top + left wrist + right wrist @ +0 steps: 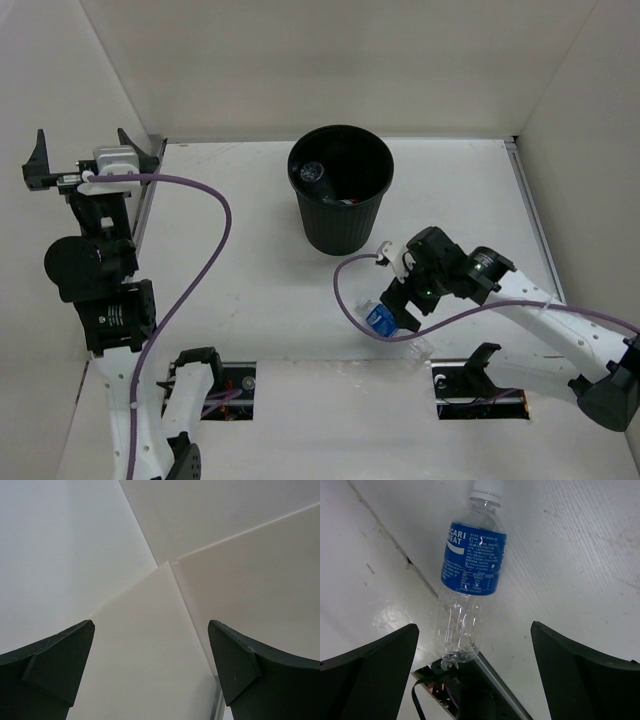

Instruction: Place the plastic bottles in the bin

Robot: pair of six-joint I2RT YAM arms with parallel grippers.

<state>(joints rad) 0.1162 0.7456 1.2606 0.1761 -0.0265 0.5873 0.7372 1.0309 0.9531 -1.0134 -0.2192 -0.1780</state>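
A clear bottle with a blue label [474, 562] and a white cap lies on the white table. It also shows in the top view [381, 319], near the front edge. My right gripper [474, 630] is open and hovers just above it, jaws wide on either side of its lower half, not touching; in the top view my right gripper [398, 302] is right of the bottle. The black bin [340, 235] stands at the back centre, with a clear bottle [314, 172] and a bit of red inside. My left gripper [86, 152] is open, empty and raised by the left wall; it also shows in the left wrist view [151, 630].
White walls enclose the table on three sides. Two cutouts with arm mounts sit at the front edge [228, 384] [478, 392]. Purple cables [215, 240] loop over the table from each arm. The bottle's base lies next to the right cutout [465, 690].
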